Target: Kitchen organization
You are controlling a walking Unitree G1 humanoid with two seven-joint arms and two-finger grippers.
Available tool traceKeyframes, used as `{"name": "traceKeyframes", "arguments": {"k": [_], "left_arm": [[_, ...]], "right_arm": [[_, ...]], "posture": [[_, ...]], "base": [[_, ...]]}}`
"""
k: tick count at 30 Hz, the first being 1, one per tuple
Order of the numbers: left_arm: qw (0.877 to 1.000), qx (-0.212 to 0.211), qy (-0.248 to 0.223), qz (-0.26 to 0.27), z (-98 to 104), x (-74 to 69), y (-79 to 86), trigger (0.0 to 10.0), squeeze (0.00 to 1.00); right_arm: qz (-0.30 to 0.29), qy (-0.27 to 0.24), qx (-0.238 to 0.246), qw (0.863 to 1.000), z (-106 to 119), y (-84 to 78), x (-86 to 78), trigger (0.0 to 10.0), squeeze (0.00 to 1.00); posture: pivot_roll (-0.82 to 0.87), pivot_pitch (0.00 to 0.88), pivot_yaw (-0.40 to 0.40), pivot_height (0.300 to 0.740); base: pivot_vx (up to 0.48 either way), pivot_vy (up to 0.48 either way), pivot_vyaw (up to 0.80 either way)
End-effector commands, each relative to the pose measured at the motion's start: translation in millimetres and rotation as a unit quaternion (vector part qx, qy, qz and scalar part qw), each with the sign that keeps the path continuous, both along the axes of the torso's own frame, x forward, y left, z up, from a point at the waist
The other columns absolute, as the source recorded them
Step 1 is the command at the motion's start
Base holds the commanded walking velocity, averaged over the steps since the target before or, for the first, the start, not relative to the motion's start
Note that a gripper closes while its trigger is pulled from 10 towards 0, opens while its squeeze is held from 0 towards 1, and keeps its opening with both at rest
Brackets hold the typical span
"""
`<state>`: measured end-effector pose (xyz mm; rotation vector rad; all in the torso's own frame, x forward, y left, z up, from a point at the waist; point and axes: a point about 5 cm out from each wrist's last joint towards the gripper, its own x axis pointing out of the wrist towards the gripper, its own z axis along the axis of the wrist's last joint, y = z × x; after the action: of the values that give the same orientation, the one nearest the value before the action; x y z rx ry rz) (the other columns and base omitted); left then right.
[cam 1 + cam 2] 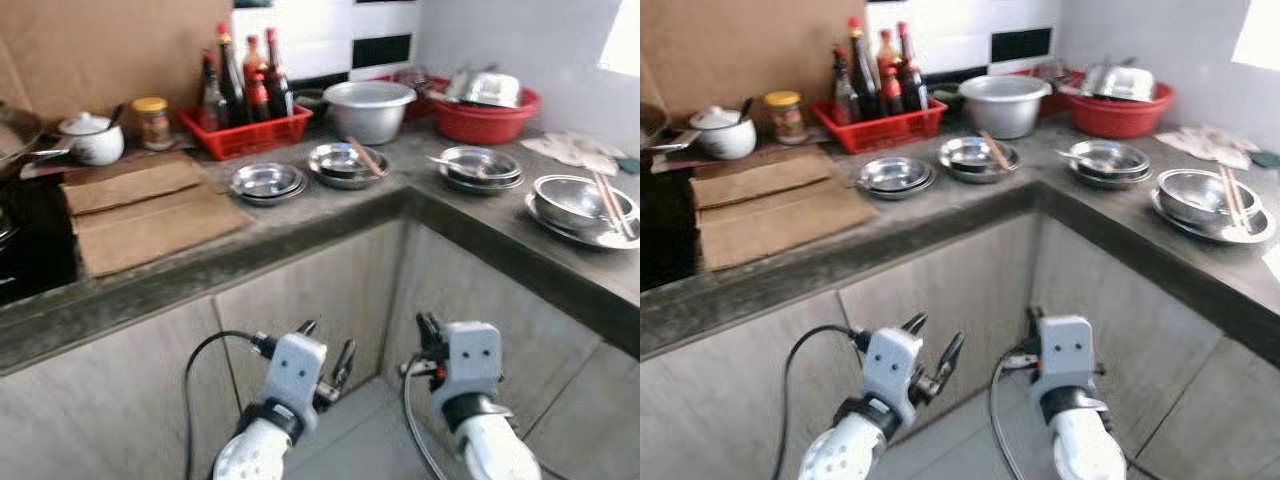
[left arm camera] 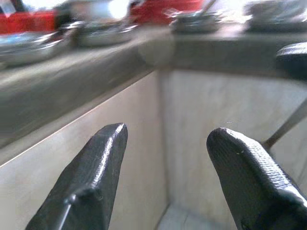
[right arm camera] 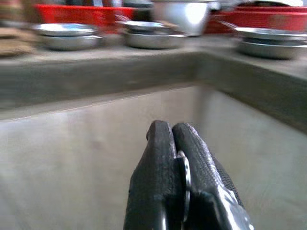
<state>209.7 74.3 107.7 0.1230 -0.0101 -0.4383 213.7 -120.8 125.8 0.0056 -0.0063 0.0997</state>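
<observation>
**Inspector:** Head views first. Surface and room?

**Assistant:** A grey L-shaped stone countertop (image 1: pixel 330 215) turns an inner corner, with pale cabinet panels below and white tiled walls behind. Flattened cardboard (image 1: pixel 140 212) lies on its left run, beside a white lidded pot (image 1: pixel 90 138) and a yellow-capped jar (image 1: pixel 153 121). A red basket of sauce bottles (image 1: pixel 245 125) stands at the back. Steel dishes follow the edge: a stack of plates (image 1: pixel 266 182), a bowl with chopsticks (image 1: pixel 345 162), another stack (image 1: pixel 480 165) and a bowl on a plate with chopsticks (image 1: pixel 578 205). Behind sit a large steel basin (image 1: pixel 368 108) and a red tub (image 1: pixel 483 115) holding steel ware.

**Inspector:** Any legible writing?

**Assistant:** The bottle labels are too blurred to read.

**Inspector:** Arm pose?

**Assistant:** Both arms are raised before the cabinets, about level with the counter top. The left gripper (image 1: pixel 327 362) has its fingers parted; the right gripper (image 1: pixel 428 330) points forward.

**Inspector:** Left wrist view?

**Assistant:** Two black fingers (image 2: pixel 93 177) stand spread apart, holding nothing, aimed at the cabinet corner (image 2: pixel 160 143).

**Inspector:** Right wrist view?

**Assistant:** The fingers (image 3: pixel 165 182) are pressed together, nothing visible between them, with the counter's dishes above.
</observation>
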Motion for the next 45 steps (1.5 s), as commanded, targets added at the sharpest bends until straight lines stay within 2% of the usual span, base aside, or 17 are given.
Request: {"name": "traceKeyframes", "arguments": {"k": [1, 17, 19, 23, 27, 41, 45], "left_arm": [[1.0, -0.004, -0.001, -0.004, 2.5, 0.9, -2.9, 10.0, 0.0], [1.0, 0.001, 0.004, -0.012, 1.8, 1.3, -3.7, 10.0, 0.0], [1.0, 0.02, 0.008, -0.018, -1.2, 1.2, -5.1, 10.0, 0.0], [0.999, 0.031, 0.004, -0.027, -2.0, 0.3, -7.6, 10.0, 0.0], [0.999, 0.029, 0.001, -0.03, -1.2, -0.1, -7.5, 10.0, 0.0], [0.999, 0.032, 0.001, -0.034, -1.1, -0.5, -8.1, 10.0, 0.0], [0.999, 0.032, 0.002, -0.033, -1.4, -0.5, -8.2, 10.0, 0.0]], "right_arm": [[-0.01, -0.005, -0.007, 1.0, 2.5, -4.2, -0.8, 0.0, 0.0], [-0.024, -0.002, -0.009, 1.0, 1.3, -5.2, -0.1, 0.0, 0.0], [-0.023, -0.001, -0.012, 1.0, 1.1, -4.6, -0.1, 0.0, 0.0], [-0.026, 0.0, -0.021, 0.999, 0.5, -4.8, 0.4, 0.0, 0.0], [-0.03, 0.001, -0.021, 0.999, 0.1, -5.2, 0.7, 0.0, 0.0], [-0.026, -0.001, -0.022, 0.999, 0.6, -3.2, 1.0, 0.0, 0.0], [-0.017, -0.004, -0.027, 0.999, 1.1, -0.2, 1.9, 0.0, 0.0]], "posture": [[0.17, 0.0, -0.017, 0.74], [0.17, 0.0, -0.012, 0.74], [0.17, 0.0, -0.009, 0.74], [0.17, 0.0, -0.012, 0.74], [0.17, 0.0, -0.009, 0.74], [0.17, 0.0, -0.01, 0.74], [0.17, 0.0, -0.014, 0.74]], "base": [[0.0, 0.424, 0.0], [0.0, 0.339, -0.8], [0.0, 0.0, -0.8], [0.0, 0.0, -0.76], [0.0, -0.381, -0.21], [0.0, -0.42, -0.78], [0.064, -0.415, 0.0]]}}
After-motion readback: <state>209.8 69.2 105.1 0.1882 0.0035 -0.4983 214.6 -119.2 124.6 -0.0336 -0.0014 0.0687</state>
